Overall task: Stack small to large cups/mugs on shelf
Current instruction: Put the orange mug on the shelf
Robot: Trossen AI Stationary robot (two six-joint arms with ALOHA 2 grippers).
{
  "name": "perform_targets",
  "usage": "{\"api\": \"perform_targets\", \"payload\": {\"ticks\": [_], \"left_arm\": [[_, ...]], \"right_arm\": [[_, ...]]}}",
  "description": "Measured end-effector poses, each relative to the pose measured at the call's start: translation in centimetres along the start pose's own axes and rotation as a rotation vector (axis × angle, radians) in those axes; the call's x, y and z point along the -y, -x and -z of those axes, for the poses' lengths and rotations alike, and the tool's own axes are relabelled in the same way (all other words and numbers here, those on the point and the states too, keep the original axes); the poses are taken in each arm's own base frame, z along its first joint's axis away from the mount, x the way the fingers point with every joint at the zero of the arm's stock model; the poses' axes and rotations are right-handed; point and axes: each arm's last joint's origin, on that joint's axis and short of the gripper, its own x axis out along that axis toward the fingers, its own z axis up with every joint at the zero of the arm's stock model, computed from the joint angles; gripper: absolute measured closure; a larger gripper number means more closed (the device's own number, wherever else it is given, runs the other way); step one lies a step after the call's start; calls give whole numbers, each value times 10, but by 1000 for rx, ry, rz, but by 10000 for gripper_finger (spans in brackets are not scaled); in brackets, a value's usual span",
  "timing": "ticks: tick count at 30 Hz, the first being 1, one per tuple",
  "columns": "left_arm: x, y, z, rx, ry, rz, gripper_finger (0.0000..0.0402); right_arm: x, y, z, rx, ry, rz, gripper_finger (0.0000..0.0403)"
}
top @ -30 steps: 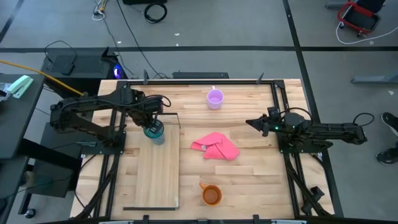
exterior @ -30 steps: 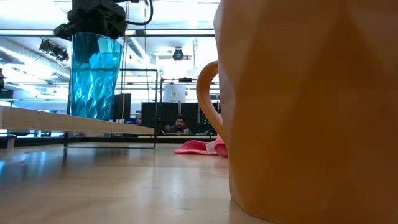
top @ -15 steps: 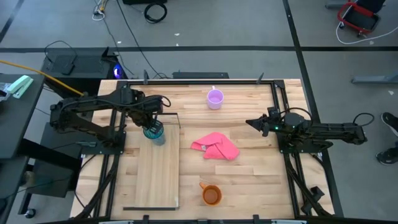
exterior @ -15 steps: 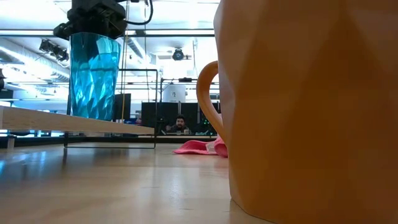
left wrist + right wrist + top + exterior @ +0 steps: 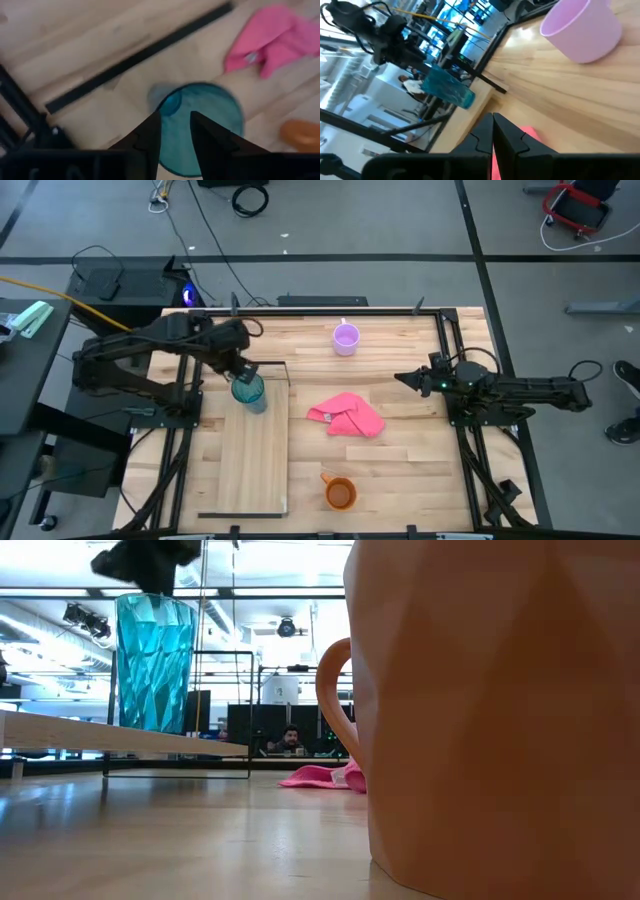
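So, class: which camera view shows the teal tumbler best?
The low view: the teal tumbler stands in full side profile on the shelf. The high view shows it small from above, the left wrist view only its rim, and the right wrist view shows it far off.

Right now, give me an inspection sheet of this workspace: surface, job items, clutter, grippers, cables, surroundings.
Surface: light-wood table, nothing spilled.
Job items: teal tumbler upright on the shelf, near its wire-frame end; lilac mug at the table's far edge; orange mug at the near edge, both off the shelf.
Clutter: pink cloth crumpled mid-table.
Grippers: left gripper above the tumbler, fingers parted, clear of the glass; right gripper shut, waiting at the right side.
Cables: black leads and a yellow one on the floor beyond the table.
Surroundings: person seated far behind the table.
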Motion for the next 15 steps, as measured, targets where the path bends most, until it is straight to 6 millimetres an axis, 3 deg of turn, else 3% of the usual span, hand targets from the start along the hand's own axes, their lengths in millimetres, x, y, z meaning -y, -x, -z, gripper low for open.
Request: {"api": "perform_targets", "payload": {"ticks": [10,15], "left_arm": [[10,57,-19,308,-74,109,296],[23,78,-30,474,-129,264,295]], "right_arm": [[-1,0,-1,8,1,-13,387],[-4,0,-3,25,-3,-38,387]]}}
